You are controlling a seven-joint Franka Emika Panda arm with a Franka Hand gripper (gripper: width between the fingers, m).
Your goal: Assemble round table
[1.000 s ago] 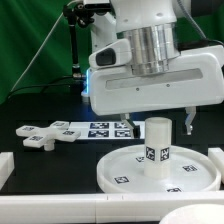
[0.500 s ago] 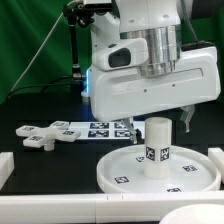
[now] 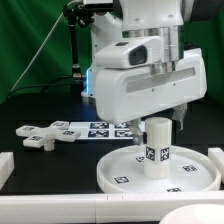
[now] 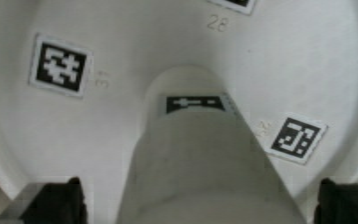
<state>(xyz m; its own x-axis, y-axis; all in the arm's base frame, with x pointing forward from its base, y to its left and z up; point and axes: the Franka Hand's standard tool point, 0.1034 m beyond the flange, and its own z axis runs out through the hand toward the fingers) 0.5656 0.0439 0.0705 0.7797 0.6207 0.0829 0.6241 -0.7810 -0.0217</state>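
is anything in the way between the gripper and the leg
nothing visible. the open gripper is right above the upright leg, which stands on the round disc, with no part between them. the cross-shaped foot piece lies apart on the table, at the exterior view's left.

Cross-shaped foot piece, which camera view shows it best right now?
The exterior view. The cross-shaped foot piece lies there in full on the dark table, toward the exterior view's left, next to the marker board. The wrist view shows none of it: that picture is mostly the leg and the round disc.
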